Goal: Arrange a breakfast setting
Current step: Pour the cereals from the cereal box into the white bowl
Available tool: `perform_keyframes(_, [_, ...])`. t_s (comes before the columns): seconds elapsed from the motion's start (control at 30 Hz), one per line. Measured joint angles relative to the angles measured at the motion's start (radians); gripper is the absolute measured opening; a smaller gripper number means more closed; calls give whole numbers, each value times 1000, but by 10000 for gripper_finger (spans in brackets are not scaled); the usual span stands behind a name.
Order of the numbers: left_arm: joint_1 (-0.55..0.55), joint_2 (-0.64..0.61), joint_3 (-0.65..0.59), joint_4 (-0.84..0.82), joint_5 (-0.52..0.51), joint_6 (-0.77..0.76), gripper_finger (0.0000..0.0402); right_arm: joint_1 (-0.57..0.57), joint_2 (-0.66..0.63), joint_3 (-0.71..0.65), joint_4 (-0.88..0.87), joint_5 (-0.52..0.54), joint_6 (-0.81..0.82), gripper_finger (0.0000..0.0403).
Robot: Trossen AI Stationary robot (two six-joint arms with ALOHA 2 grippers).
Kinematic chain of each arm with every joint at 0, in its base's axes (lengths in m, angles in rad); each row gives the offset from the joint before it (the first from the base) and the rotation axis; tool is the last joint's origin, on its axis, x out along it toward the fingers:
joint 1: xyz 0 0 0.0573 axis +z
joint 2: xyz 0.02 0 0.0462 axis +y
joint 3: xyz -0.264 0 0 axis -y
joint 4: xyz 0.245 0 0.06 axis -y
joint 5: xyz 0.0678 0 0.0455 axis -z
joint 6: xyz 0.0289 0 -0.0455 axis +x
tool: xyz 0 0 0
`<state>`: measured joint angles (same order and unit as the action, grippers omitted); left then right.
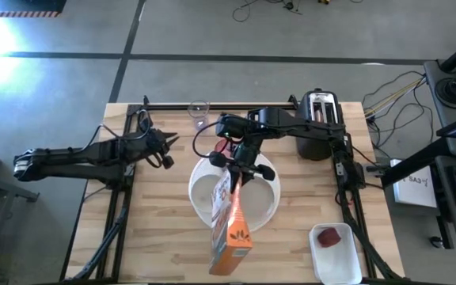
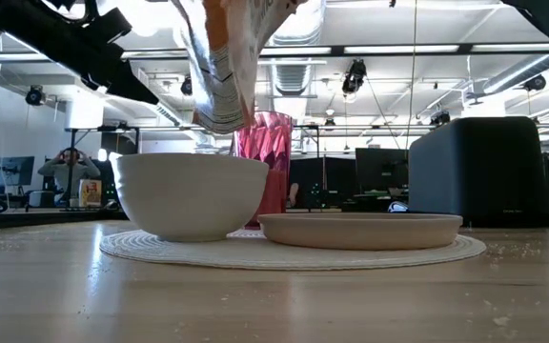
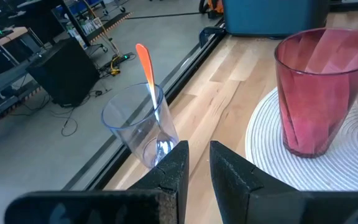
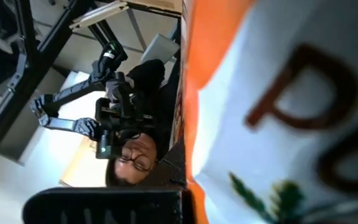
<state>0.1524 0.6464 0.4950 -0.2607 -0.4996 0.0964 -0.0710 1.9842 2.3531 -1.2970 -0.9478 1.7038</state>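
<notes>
While gripping orange box (image 1: 232,233) | right end effector (image 1: 240,176) above bowl (image 2: 190,194)
</notes>
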Motion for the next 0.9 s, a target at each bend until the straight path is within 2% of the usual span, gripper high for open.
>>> perform_keyframes(0.23, [0, -35, -1, -38, 0, -4, 48, -6, 6, 0, 14, 0, 90, 8])
perform_keyframes(0.4, [0, -56, -12, -35, 0, -4, 48, -7, 30, -1, 118, -29, 131, 8])
perform_keyframes(0.9, [0, -82, -19, -31, -13, -8, 48, -21, 64, -2, 128, -84, 101, 8])
